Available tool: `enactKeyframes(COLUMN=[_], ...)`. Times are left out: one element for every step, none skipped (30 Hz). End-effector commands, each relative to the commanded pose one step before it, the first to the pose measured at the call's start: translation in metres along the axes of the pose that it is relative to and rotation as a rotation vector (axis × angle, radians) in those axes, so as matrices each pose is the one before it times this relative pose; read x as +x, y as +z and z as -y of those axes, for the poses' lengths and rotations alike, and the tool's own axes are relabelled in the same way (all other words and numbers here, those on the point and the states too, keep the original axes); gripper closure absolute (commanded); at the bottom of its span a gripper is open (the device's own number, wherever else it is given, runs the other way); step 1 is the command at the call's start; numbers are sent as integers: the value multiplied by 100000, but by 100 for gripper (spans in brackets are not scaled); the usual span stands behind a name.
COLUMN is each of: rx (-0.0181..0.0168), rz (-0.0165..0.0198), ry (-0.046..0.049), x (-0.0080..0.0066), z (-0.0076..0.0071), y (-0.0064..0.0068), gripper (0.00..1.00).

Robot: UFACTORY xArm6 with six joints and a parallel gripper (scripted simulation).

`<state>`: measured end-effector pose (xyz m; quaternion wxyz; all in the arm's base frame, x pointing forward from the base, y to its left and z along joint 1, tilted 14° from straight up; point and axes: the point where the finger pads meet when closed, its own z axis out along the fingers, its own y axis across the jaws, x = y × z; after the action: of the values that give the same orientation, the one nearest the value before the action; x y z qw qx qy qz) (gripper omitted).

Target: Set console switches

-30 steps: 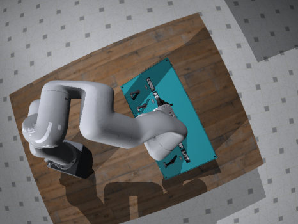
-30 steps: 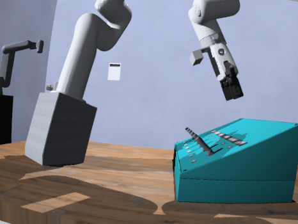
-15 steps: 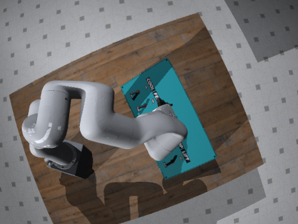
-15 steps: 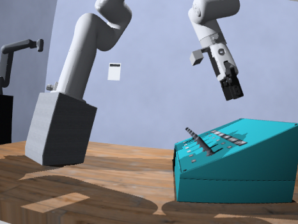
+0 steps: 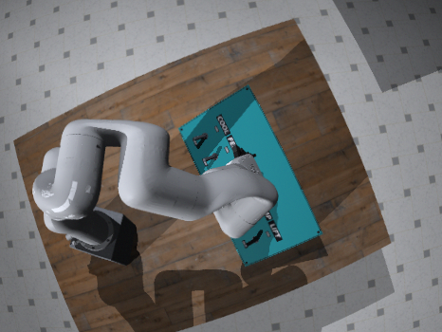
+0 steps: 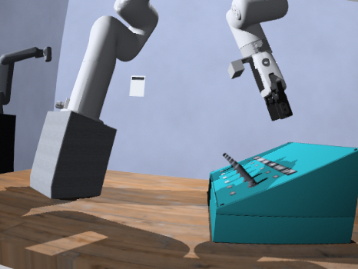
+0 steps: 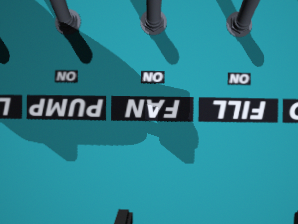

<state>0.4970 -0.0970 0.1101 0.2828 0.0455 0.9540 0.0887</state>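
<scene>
The teal console sits on the wooden table, with a row of dark lever switches along its sloped face [image 6: 280,196]. My gripper [image 6: 280,111] is open and empty, hovering well above the middle of the console. In the wrist view the labels read upside down: PUMP [image 7: 66,107], FAN [image 7: 151,108] and FILL [image 7: 238,110], each with an ON mark above it. The switch bases of PUMP [image 7: 67,22], FAN [image 7: 152,22] and FILL [image 7: 239,24] sit at the top edge. Their levers run out of the frame, so I cannot tell their positions. Two fingertips show at the bottom edge.
In the overhead view my arm covers the console's middle switches. The COOL switch [image 5: 200,139] and the LIFT switch [image 5: 253,240] show at the console's two ends. The robot base [image 6: 71,154] stands left of the console. The table edge lies close behind the console.
</scene>
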Motion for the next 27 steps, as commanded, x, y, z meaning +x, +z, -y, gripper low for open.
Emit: enactKeyframes(rx=[82, 0, 0, 0, 0, 0, 0, 0, 0, 0, 0, 0, 0, 0, 0, 0, 0, 0, 0, 0, 0, 0, 0, 0, 0, 0, 0], rz=[331, 0, 0, 0, 0, 0, 0, 0, 0, 0, 0, 0, 0, 0, 0, 0, 0, 0, 0, 0, 0, 0, 0, 0, 1, 0, 1], ry=[-88, 0, 0, 0, 0, 0, 0, 0, 0, 0, 0, 0, 0, 0, 0, 0, 0, 0, 0, 0, 0, 0, 0, 0, 0, 0, 0], x=[-165, 0, 0, 0, 0, 0, 0, 0, 0, 0, 0, 0, 0, 0, 0, 0, 0, 0, 0, 0, 0, 0, 0, 0, 0, 0, 0], z=[27, 0, 0, 0, 0, 0, 0, 0, 0, 0, 0, 0, 0, 1, 9, 24, 0, 0, 44, 69, 96, 125, 157, 189, 219, 251, 279], y=[-90, 0, 0, 0, 0, 0, 0, 0, 0, 0, 0, 0, 0, 0, 0, 0, 0, 0, 0, 0, 0, 0, 0, 0, 0, 0, 0], gripper=[0, 0, 0, 0, 0, 0, 0, 0, 0, 0, 0, 0, 0, 0, 0, 0, 0, 0, 0, 0, 0, 0, 0, 0, 0, 0, 0])
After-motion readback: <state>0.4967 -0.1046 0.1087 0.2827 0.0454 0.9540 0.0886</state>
